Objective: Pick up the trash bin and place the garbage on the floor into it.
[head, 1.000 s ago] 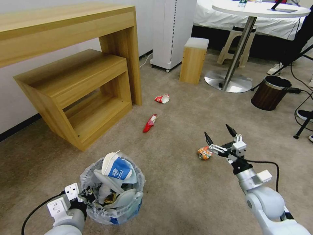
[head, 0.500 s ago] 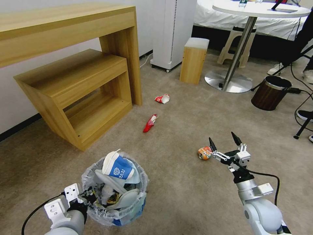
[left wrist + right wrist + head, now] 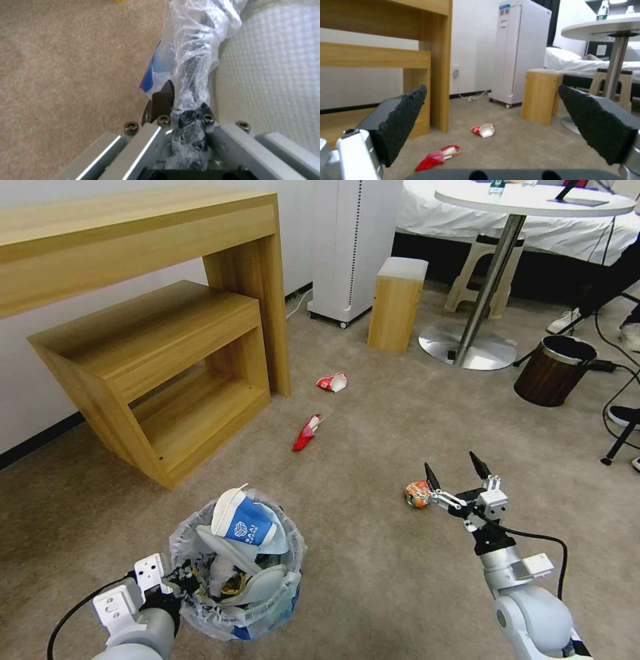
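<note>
The trash bin (image 3: pixel 235 607), lined with crinkled clear plastic, stands low at the left on the beige floor (image 3: pixel 373 587). It holds a blue-white paper cup (image 3: pixel 243 523) and white slippers (image 3: pixel 250 580). My left gripper (image 3: pixel 176 580) is shut on the bin's rim; the left wrist view shows its fingers (image 3: pixel 162 100) clamped on the bagged rim (image 3: pixel 196 50). My right gripper (image 3: pixel 457 475) is open, just right of an orange wrapper (image 3: pixel 418 493), not touching it. Farther off lie a red wrapper (image 3: pixel 307 432) (image 3: pixel 436 156) and a red-white paper cup (image 3: pixel 332 381) (image 3: pixel 484 130), both framed by the open fingers (image 3: pixel 403 120).
A wooden desk with a lower shelf unit (image 3: pixel 160 373) stands at the left. Behind are a white appliance (image 3: pixel 350 247), a wooden stool (image 3: pixel 395 303) and a round table's metal base (image 3: pixel 467 347). A dark brown bin with a metal rim (image 3: pixel 552 370) and cables sit at the right.
My right gripper has dropped lower and drawn back a little, still open beside the orange wrapper. The trash bin in my left gripper has shifted slightly to the right.
</note>
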### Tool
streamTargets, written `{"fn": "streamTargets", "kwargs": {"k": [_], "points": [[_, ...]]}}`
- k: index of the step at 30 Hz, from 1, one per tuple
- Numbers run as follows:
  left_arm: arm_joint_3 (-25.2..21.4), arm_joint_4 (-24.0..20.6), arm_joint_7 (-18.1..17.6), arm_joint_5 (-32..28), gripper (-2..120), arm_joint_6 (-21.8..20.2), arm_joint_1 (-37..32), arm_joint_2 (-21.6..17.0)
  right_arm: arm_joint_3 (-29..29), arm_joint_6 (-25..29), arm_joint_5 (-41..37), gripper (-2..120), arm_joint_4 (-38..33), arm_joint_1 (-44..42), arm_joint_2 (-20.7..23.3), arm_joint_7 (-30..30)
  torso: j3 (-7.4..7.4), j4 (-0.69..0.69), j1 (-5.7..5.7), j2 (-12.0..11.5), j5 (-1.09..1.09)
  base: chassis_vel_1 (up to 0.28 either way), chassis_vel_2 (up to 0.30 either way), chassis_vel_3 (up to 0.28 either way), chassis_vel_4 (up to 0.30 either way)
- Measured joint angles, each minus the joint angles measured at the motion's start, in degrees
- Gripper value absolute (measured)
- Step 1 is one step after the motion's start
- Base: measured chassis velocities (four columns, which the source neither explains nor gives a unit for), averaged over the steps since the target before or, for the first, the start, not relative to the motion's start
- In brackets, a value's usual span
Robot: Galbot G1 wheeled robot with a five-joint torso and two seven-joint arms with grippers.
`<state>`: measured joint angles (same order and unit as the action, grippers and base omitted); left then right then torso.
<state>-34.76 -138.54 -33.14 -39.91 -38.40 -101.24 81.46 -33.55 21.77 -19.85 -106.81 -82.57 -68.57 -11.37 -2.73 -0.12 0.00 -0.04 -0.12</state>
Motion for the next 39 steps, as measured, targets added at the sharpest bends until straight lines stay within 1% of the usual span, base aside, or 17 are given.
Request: {"fn": "streamTargets", "kwargs": {"k": [6, 11, 15, 18, 22, 24, 30, 31, 32, 34, 35, 36, 37, 38, 39], "points": [[0.03, 0.29, 0.18, 0.01, 1, 0.12, 0.1, -0.09, 0.2, -0.06, -0.18, 100, 0.52, 0.21, 0.0, -0.05, -0.01, -0.01, 0.0, 0.0, 0.02, -0.172, 0.172, 0.164, -0.185], [0.03, 0.26, 0.27, -0.05, 1, 0.18, 0.15, -0.4, 0.2, -0.11, -0.04, 100, 0.77, 0.22, -0.37, -0.06, -0.01, -0.01, 0.01, 0.0, 0.0, -0.252, 0.241, 0.256, -0.226], [0.14, 0.22, 0.32, -0.07, 1, 0.23, 0.06, -0.46, 0.16, -0.23, 1.4, 100, 1.0, 0.05, -0.71, 0.37, -0.01, 0.01, 0.01, 0.0, 0.0, -0.275, 0.284, 0.285, -0.278], [0.29, 0.23, 0.33, 0.0, 1, 0.26, 0.04, -0.48, -0.12, -0.63, 2.97, 100, 1.09, -0.34, -0.75, 1.13, -0.01, -0.01, 0.01, 0.0, 0.0, -0.297, 0.313, 0.307, -0.301], [0.52, 0.26, 0.34, 0.17, 1, 0.38, -0.02, -0.53, -0.24, -1.92, 4.5, 100, 1.09, -1.05, -0.09, 1.9, -0.03, 0.01, 0.02, -0.01, -0.01, -0.252, 0.275, 0.248, -0.264], [0.56, 0.25, 0.34, 0.18, 1, 0.38, -0.05, -0.56, 0.02, -2.73, 4.65, 100, 0.98, -1.37, 0.33, 2.25, -0.03, 0.0, 0.02, -0.01, 0.0, -0.209, 0.094, 0.148, -0.181], [0.58, 0.23, 0.35, 0.42, 1, 0.41, -0.54, -0.52, 1.37, -7.16, 5.74, 100, 0.31, -2.18, 2.93, 3.37, 0.0, 0.0, 0.01, -0.01, 0.01, -0.017, 0.009, 0.0, -0.012], [0.55, 0.18, 0.35, 0.48, 1, 0.44, -0.69, -0.45, 1.45, -10.23, 6.35, 100, -0.42, -2.88, 4.53, 3.26, 0.01, 0.0, 0.0, -0.01, 0.0, 0.073, -0.056, -0.086, 0.049], [0.55, 0.18, 0.35, 0.48, 1, 0.44, -0.69, -0.45, 1.45, -10.23, 6.35, 100, -0.42, -2.88, 4.53, 3.26, 0.01, 0.0, 0.0, -0.01, 0.0, 0.073, -0.056, -0.086, 0.049], [0.45, 0.07, 0.37, 0.51, 1, 0.53, -0.84, -0.4, 1.74, -15.78, 6.62, 100, -1.8, -3.94, 6.9, 4.23, 0.02, -0.01, 0.0, -0.01, 0.01, 0.023, -0.038, -0.043, 0.017], [0.45, 0.07, 0.37, 0.51, 1, 0.53, -0.84, -0.4, 1.74, -15.78, 6.62, 100, -1.8, -3.94, 6.9, 4.23, 0.02, -0.01, 0.0, -0.01, 0.01, 0.0, 0.0, 0.0, 0.0], [0.38, -0.05, 0.39, 0.64, 1, 0.68, -1.02, -0.35, 2.0, -25.11, 6.45, 100, -3.62, -5.28, 9.9, 6.49, 0.0, -0.01, 0.01, -0.01, 0.0, 0.0, 0.0, 0.0, 0.0], [0.43, -0.22, 0.39, 1.29, 1, 0.93, -1.3, -0.13, 2.77, -35.65, 6.2, 100, -4.71, -6.19, 13.16, 7.25, 0.0, -0.01, 0.01, -0.01, -0.01, 0.0, 0.0, 0.0, 0.0], [0.43, -0.22, 0.39, 1.29, 1, 0.93, -1.3, -0.13, 2.77, -35.65, 6.2, 100, -4.71, -6.19, 13.16, 7.25, 0.0, -0.01, 0.01, -0.01, -0.01, 0.0, 0.0, 0.0, 0.0], [0.55, -0.28, 0.39, 1.56, 1, 0.99, -1.44, 0.01, 3.49, -37.89, 6.15, 100, -4.19, -6.09, 13.93, 7.25, 0.0, -0.01, 0.01, 0.0, 0.0, 0.0, 0.0, 0.0, 0.0]]}}
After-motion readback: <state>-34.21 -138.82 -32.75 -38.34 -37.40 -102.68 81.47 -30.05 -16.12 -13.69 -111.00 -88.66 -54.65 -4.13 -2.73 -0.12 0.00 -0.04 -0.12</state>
